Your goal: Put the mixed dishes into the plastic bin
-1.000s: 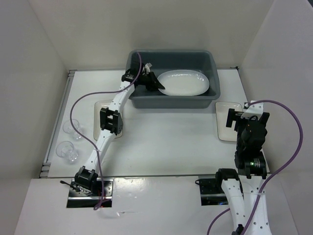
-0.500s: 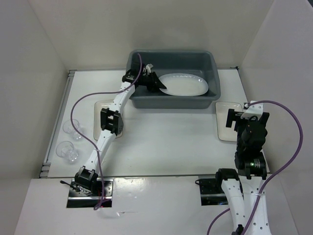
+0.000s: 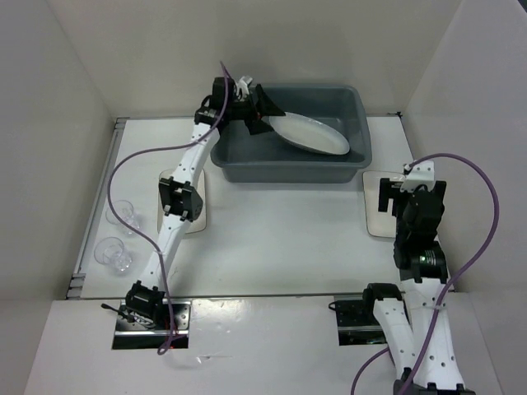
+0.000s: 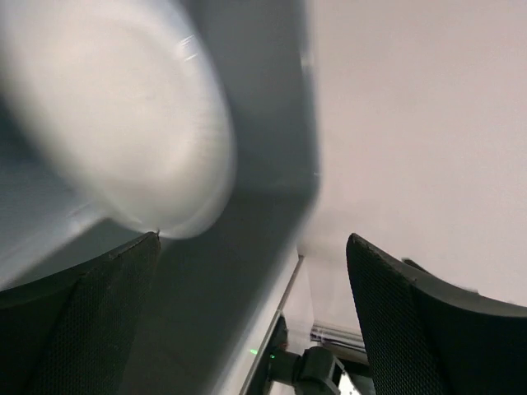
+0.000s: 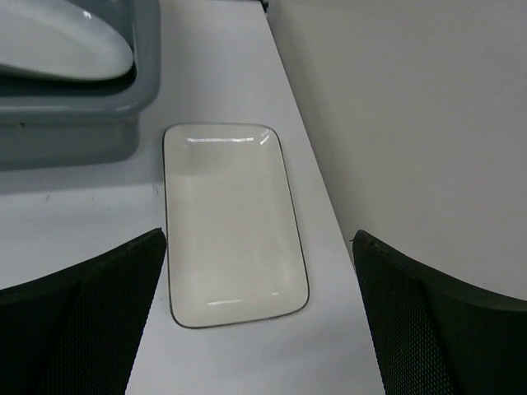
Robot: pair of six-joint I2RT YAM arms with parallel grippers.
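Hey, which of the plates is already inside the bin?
The large white oval platter, tilted inside the grey bin. The right rectangular plate and the left rectangular plate lie outside it on the table.

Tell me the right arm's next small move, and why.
Probably lower the right claw straight down. Its jaws stand open over the cream plate, which lies flat and untouched on the table beside the bin. The platter is already in the bin.
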